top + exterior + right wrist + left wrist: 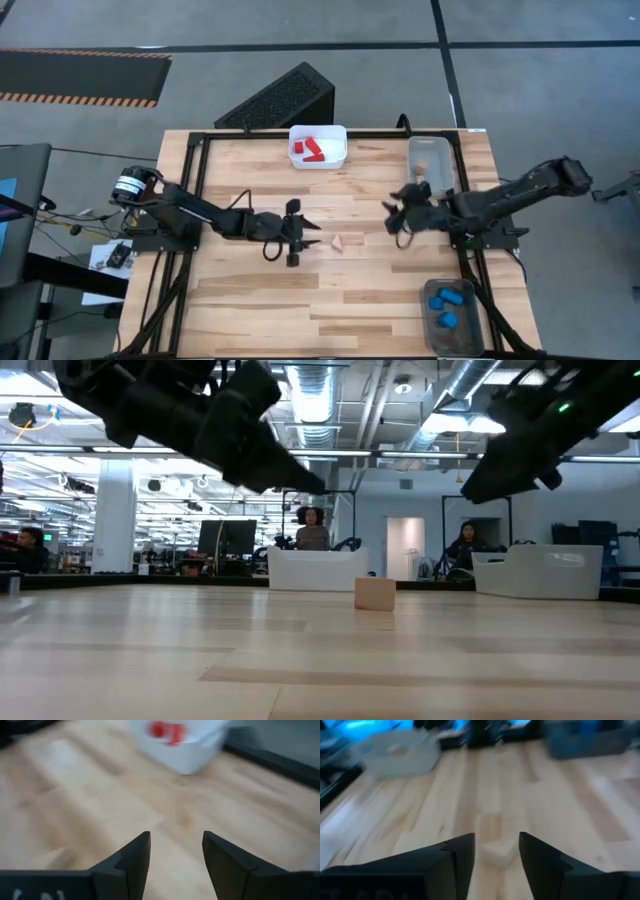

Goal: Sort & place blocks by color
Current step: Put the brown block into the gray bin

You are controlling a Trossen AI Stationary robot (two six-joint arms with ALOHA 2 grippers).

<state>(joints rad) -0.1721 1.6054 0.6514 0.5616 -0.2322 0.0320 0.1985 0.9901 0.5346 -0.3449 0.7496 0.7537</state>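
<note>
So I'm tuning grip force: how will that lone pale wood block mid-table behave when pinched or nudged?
The pale wood block looks rigid, so it probably won't deform between the open left gripper fingers. It sits flat on the table, so a nudge should slide it rather than roll it. Being small, it's likely light.

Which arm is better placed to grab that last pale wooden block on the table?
Left. The left gripper hovers open beside the pale wooden block, which shows between its jaws; the right gripper is farther off.
</note>
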